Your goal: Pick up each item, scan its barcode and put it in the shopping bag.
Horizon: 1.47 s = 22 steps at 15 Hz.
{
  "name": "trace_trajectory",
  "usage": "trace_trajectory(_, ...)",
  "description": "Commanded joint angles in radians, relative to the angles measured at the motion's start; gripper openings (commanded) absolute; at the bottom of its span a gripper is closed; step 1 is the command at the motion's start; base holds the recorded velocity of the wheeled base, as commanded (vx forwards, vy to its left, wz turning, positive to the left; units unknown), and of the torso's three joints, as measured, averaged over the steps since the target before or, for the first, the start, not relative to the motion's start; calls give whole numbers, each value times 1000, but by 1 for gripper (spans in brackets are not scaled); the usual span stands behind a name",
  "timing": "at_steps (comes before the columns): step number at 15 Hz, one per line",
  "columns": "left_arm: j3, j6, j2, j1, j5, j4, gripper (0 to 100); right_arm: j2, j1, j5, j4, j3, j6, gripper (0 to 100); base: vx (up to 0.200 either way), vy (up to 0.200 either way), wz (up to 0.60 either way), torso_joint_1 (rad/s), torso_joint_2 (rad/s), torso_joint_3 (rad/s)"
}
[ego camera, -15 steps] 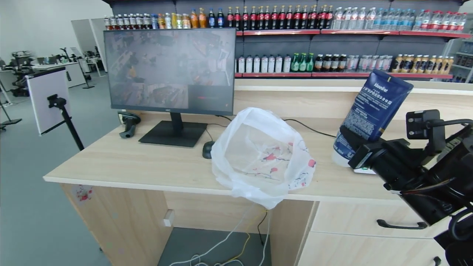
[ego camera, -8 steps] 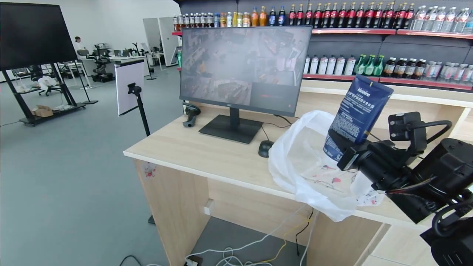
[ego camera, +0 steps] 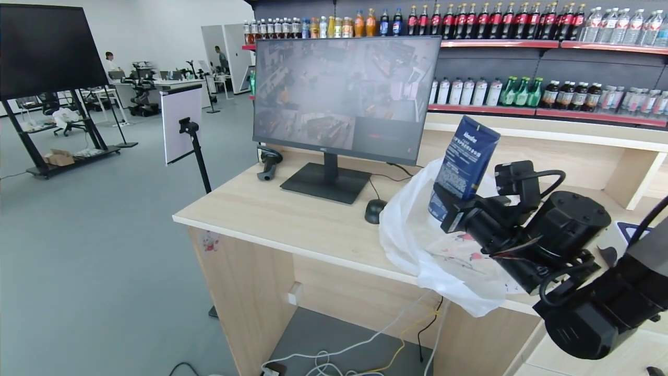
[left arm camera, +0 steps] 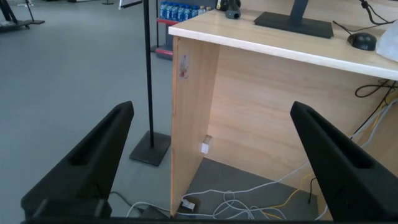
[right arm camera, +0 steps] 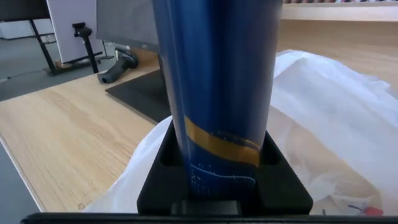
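My right gripper [ego camera: 453,202] is shut on the lower end of a blue tube [ego camera: 465,155], holding it upright with a slight tilt just above the open white shopping bag [ego camera: 417,230] on the wooden counter [ego camera: 292,219]. In the right wrist view the tube [right arm camera: 217,81] stands between the jaws of the right gripper [right arm camera: 217,171], with the bag [right arm camera: 336,112] right behind and below it. A black barcode scanner [ego camera: 269,162] sits at the counter's far left, beside the monitor. My left gripper [left arm camera: 211,118] is open, out in front of the counter, a little above table-top height.
A monitor [ego camera: 347,94] on a black stand and a mouse [ego camera: 374,210] sit left of the bag. Bottle shelves [ego camera: 522,47] line the back wall. Cables [ego camera: 360,344] hang under the counter. A tripod with a white board [ego camera: 182,125] stands on the open floor to the left.
The head camera swung left early on. Since half a second ago, my right arm has carried the tube leftward, farther over the bag. The grip is unchanged.
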Motion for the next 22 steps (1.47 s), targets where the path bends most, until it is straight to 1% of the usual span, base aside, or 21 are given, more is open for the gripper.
trace_trajectory(1,0,0,0,0,0,-2,100,78,8,0,-1,-29,-1,0,0,0,0,0,0,0)
trace_trajectory(4,0,0,0,0,0,-3,100,135,23,0,-1,-70,1,0,0,0,0,0,0,0)
trace_trajectory(8,0,0,0,0,0,-3,100,175,22,0,-1,-118,4,0,0,0,0,0,0,0)
trace_trajectory(22,0,0,0,0,0,-5,100,207,27,-1,-1,-90,2,0,0,0,0,0,0,0)
